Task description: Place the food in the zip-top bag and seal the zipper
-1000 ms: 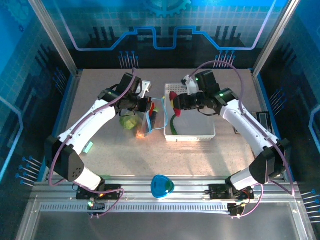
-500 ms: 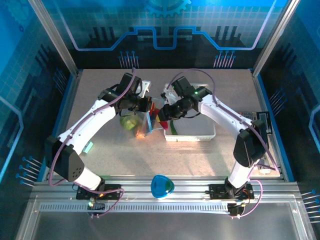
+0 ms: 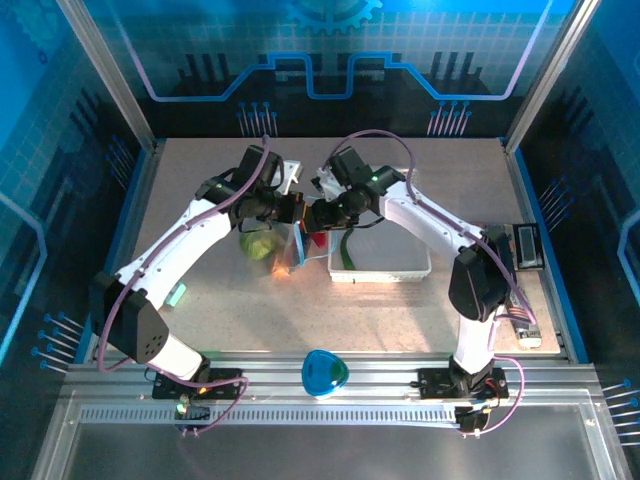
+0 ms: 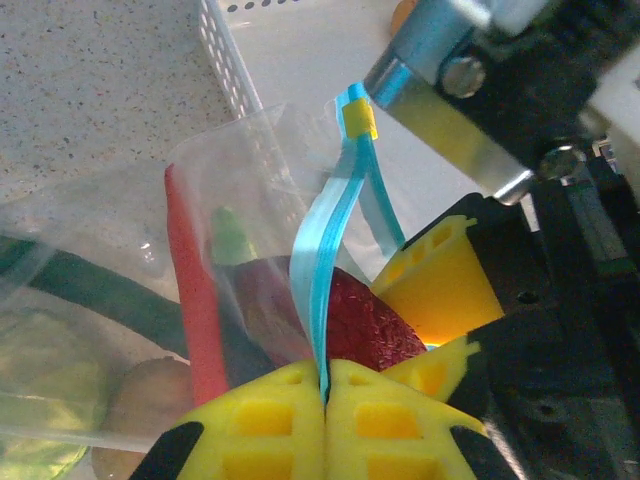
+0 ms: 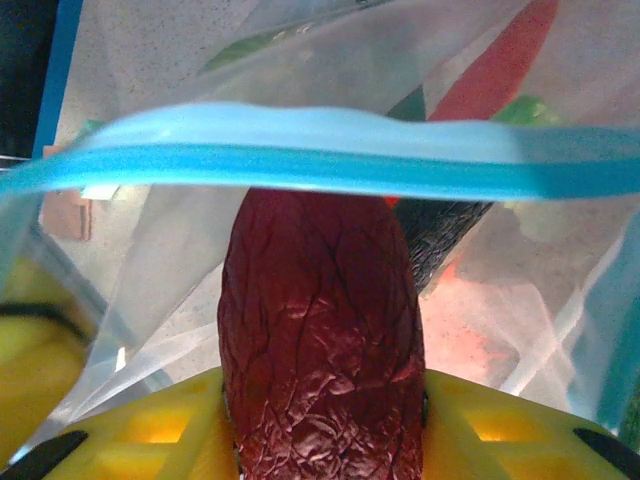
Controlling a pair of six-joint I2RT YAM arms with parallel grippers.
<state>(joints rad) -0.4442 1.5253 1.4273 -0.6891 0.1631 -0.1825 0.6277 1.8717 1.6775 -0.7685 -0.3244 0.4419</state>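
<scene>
The zip-top bag (image 3: pixel 280 250) sits on the bench (image 3: pixel 200 190) at nine o'clock of the white basket (image 3: pixel 420 270), its zipper (image 4: pixel 325 270) pinched in the closed left fingers (image 4: pixel 265 415), while the right fingers (image 5: pixel 150 430) grip a dark-red food piece (image 5: pixel 320 330) at its mouth: the filling step, by my judgement, calling next for release inside.

I watch the zip-top bag (image 3: pixel 290 245) from a top camera set high and far back on its near side, looking steeply down. Both wrist cameras sit close against the bag's mouth, facing it from opposite sides. They share its blue zipper (image 4: pixel 325 280) and a dark red food piece (image 5: pixel 320 330).
</scene>
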